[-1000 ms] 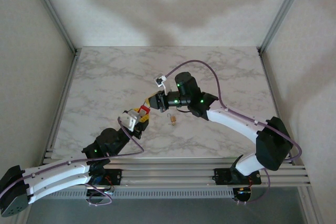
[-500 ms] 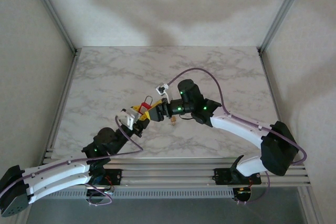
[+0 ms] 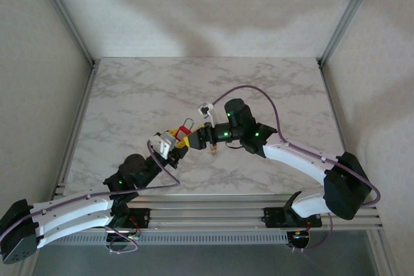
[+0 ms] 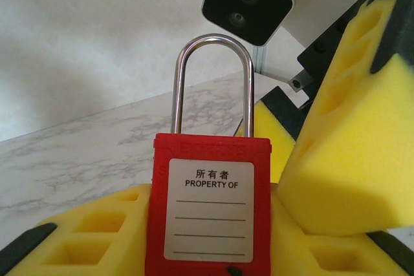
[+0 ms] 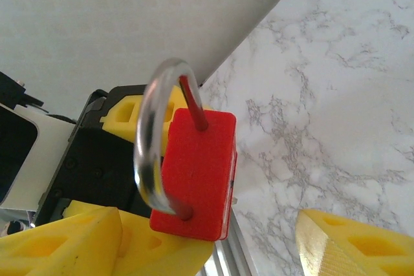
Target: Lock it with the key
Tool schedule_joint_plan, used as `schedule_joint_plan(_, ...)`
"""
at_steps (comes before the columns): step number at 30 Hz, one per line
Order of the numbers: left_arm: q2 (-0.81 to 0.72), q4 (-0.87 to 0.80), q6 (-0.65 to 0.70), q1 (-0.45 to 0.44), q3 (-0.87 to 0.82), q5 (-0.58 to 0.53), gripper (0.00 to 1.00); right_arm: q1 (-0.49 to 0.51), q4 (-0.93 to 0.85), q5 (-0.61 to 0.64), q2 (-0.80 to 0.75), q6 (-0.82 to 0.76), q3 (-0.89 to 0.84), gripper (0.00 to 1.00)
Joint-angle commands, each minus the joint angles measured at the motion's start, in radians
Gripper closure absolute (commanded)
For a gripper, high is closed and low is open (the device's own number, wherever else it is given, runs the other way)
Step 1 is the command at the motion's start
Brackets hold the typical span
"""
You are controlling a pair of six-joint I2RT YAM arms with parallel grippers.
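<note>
A red padlock [image 3: 179, 134] with a steel shackle [image 3: 187, 123] stands upright, and my left gripper [image 3: 173, 144] is shut on its body. In the left wrist view the padlock [image 4: 208, 211] shows its "PROPERTY OF" label between the yellow pads [image 4: 84, 237], with the shackle [image 4: 212, 82] pointing up. My right gripper [image 3: 198, 136] is open right beside the lock, and one of its yellow fingers [image 4: 346, 140] is just to the right of the body. In the right wrist view the padlock [image 5: 197, 172] lies between the spread fingers [image 5: 65, 240]. A small brass key [image 3: 213, 149] lies on the marble table [image 3: 272, 88].
The key lies just below the right gripper. Aluminium rails [image 3: 213, 214] run along the near edge, and frame posts [image 3: 343, 17] rise at the back corners. White walls stand close on all sides.
The left gripper has kept the padlock upright with its shackle pointing up. The right gripper has opened beside the lock. The key has not moved.
</note>
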Motion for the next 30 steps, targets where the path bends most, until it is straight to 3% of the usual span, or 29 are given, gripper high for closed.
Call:
schedule_joint_plan(1,0.001,0.054,0.011,0.008,0.073,0.057,1.0,0.002,-0.008,-0.048,0.01,0.02,-0.028,0.3)
schedule_joint_plan(12,0.059,-0.066,0.042,0.007,0.112,0.187,1.0,-0.02,0.134,0.001,-0.046,0.094,-0.108,0.36)
schedule_joint_plan(25,0.095,-0.102,0.047,0.004,0.13,0.187,1.0,-0.069,0.291,0.082,-0.139,0.217,-0.216,0.38)
schedule_joint_plan(30,0.108,-0.109,0.045,0.005,0.139,0.169,1.0,-0.109,0.333,0.057,-0.131,0.259,-0.226,0.39)
